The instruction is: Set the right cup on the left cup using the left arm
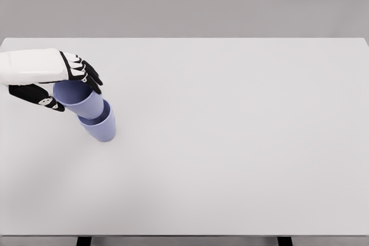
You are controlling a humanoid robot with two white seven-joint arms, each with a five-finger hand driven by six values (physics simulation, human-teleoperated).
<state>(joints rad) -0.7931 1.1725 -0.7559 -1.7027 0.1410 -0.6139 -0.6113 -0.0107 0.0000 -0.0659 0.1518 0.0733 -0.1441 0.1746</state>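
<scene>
Two lavender-blue cups are at the left of the white table. The lower cup (102, 128) stands on the tabletop. The upper cup (81, 99) is tilted, its base resting in the lower cup's mouth. My left hand (72, 87) reaches in from the left edge, with black fingers over the upper cup's rim and the thumb below it, shut on that cup. The far side of the upper cup's rim is hidden by the hand.
The white table (230, 142) spreads wide to the right and toward the front edge. Two dark table legs show at the bottom edge.
</scene>
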